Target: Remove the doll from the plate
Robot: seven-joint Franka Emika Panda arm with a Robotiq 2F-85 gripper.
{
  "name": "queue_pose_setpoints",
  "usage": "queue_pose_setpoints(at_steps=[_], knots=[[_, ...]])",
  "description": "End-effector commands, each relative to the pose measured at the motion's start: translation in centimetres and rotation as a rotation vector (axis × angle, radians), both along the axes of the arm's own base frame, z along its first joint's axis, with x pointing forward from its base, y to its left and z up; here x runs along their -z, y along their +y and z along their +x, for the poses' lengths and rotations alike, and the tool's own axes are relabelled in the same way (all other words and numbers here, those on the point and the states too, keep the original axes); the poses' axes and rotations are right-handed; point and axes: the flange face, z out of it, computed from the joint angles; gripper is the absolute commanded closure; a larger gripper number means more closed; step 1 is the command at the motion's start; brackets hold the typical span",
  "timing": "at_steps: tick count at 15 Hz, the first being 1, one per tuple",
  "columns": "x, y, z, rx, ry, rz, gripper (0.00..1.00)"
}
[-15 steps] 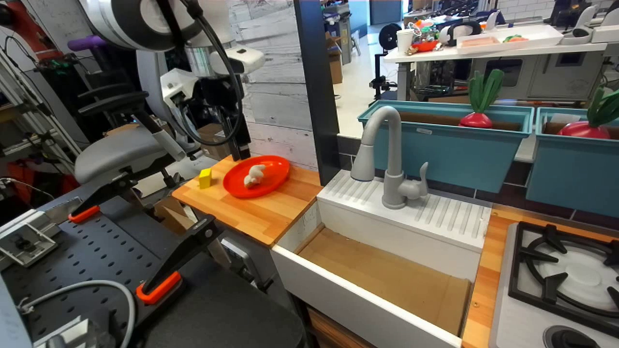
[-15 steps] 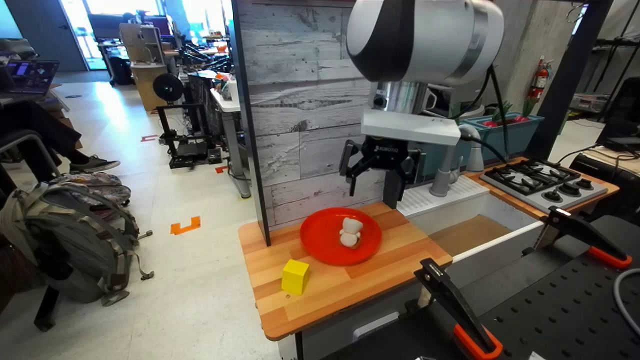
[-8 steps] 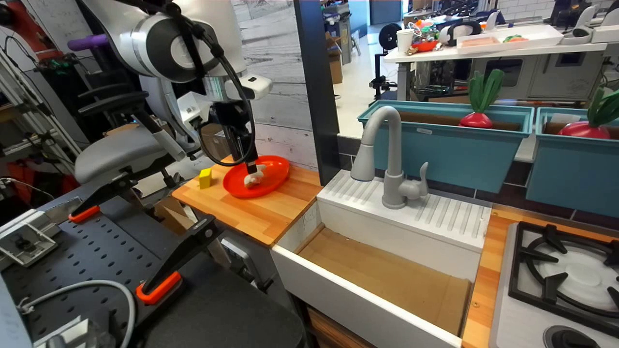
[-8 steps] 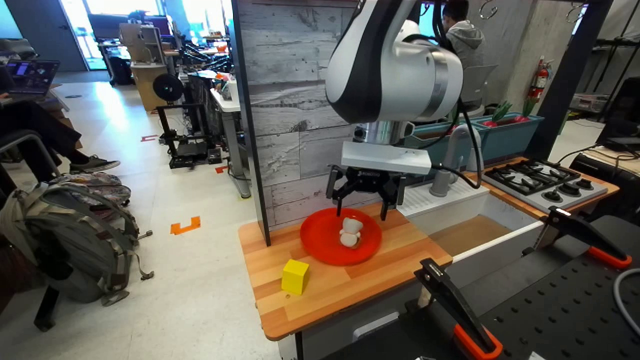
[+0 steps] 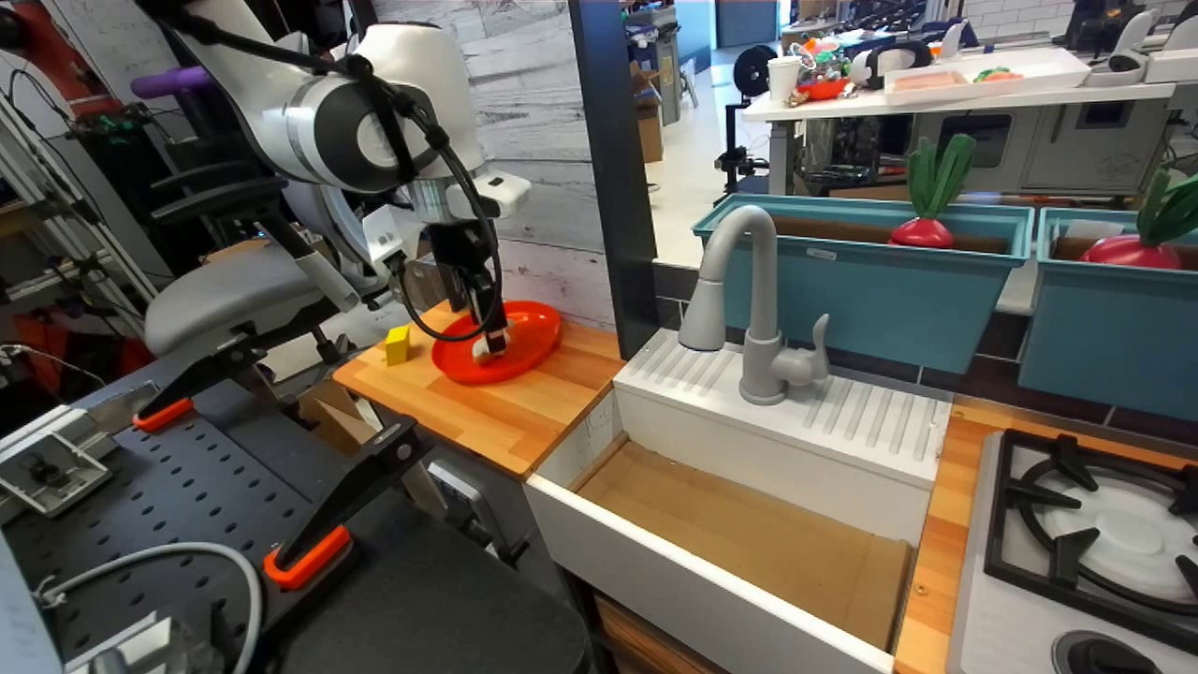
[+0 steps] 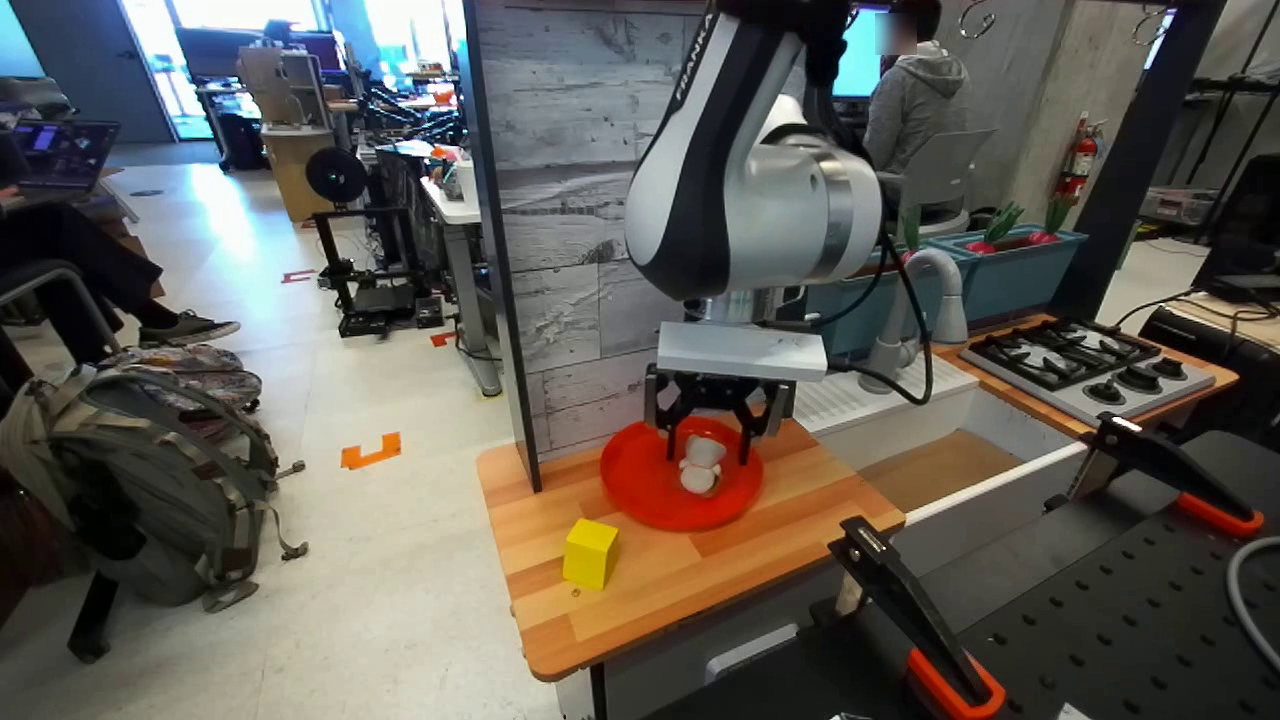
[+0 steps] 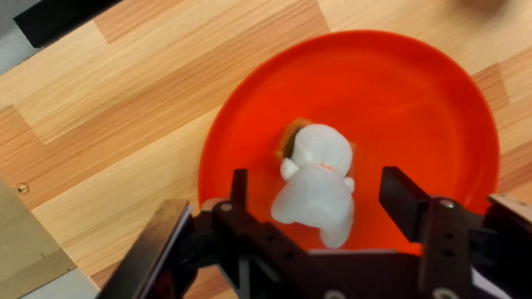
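The doll [image 6: 702, 468], a small whitish-cream lumpy figure, lies on the orange-red plate [image 6: 632, 492]. In the wrist view the doll [image 7: 320, 191] is left of the middle of the plate [image 7: 407, 99]. My gripper [image 7: 314, 176] is open, with one finger on each side of the doll and a gap to it on both sides. In an exterior view the gripper [image 6: 708, 460] points down over the plate, its fingertips flanking the doll. In an exterior view a finger of the gripper [image 5: 496, 346] partly hides the doll [image 5: 481, 352].
A yellow block [image 6: 590, 553] stands on the wooden counter [image 6: 690, 590] near the plate. A wood-panel wall [image 6: 600, 250] rises behind the plate. A sink [image 5: 749, 534] with a grey faucet [image 5: 760, 309] adjoins the counter. Black clamps [image 5: 356, 487] sit near the front edge.
My arm has come down and over the plate, from above and beside the doll to around it. The gripper has begun to close. The doll, plate and yellow block have not moved.
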Motion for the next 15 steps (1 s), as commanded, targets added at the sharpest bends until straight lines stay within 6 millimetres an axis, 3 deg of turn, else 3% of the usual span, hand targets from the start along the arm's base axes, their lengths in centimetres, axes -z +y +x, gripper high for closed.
queue_pose_setpoints(at_steps=[1,7,9,12,15], knots=[[0.2,0.2,1.0,0.015,-0.009,-0.001,0.50],[-0.7,-0.1,0.8,0.006,0.001,0.019,0.95],[-1.5,-0.4,0.2,-0.001,0.004,0.024,0.99],[-3.1,-0.6,-0.7,-0.021,0.004,0.042,0.97],[-5.2,-2.2,-1.1,-0.016,-0.012,0.024,0.97]])
